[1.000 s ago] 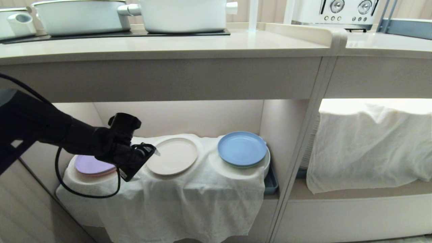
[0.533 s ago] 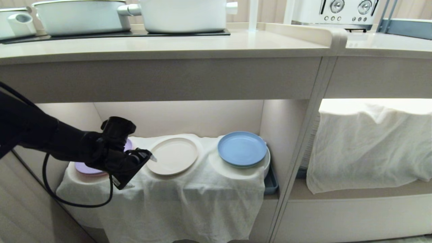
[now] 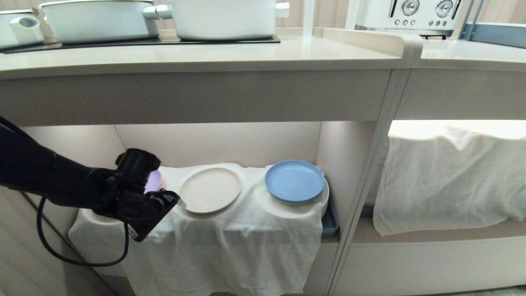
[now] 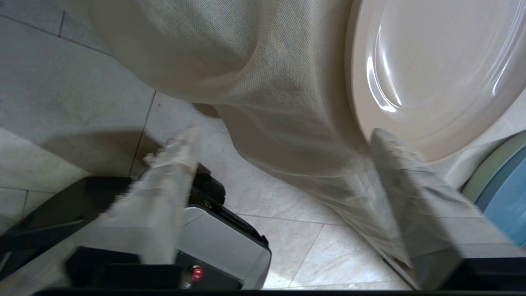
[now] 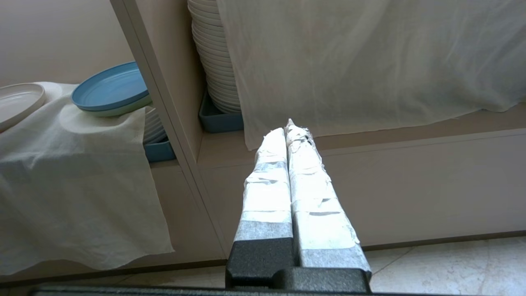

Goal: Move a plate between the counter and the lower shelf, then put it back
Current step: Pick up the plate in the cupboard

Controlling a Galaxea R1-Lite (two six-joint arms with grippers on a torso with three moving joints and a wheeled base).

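Observation:
The cream plate [image 3: 210, 190] lies flat on the middle hump of the white cloth in the lower shelf [image 3: 226, 144], under the counter [image 3: 246, 53]. My left gripper [image 3: 174, 201] hangs just left of the plate's near-left rim, open and holding nothing. In the left wrist view the plate [image 4: 431, 70] shows beyond the left gripper [image 4: 281, 135], whose taped fingers [image 4: 394, 164] stand wide apart with only hanging cloth and floor between them. My right gripper [image 5: 289, 125] is parked low in front of the right cubby, shut and empty; the plate [image 5: 16, 100] shows far off to its side.
A lilac plate [image 3: 153, 181] sits behind my left wrist and a blue plate [image 3: 294, 181] to the right of the cream one. White pots [image 3: 222, 18] stand on the cooktop, with a toaster [image 3: 411, 12] further right. A cloth [image 3: 452, 176] covers the right cubby.
My left gripper has drawn back leftward and slightly down, away from the cream plate's rim. The plate stays on the cloth. The right arm has not moved.

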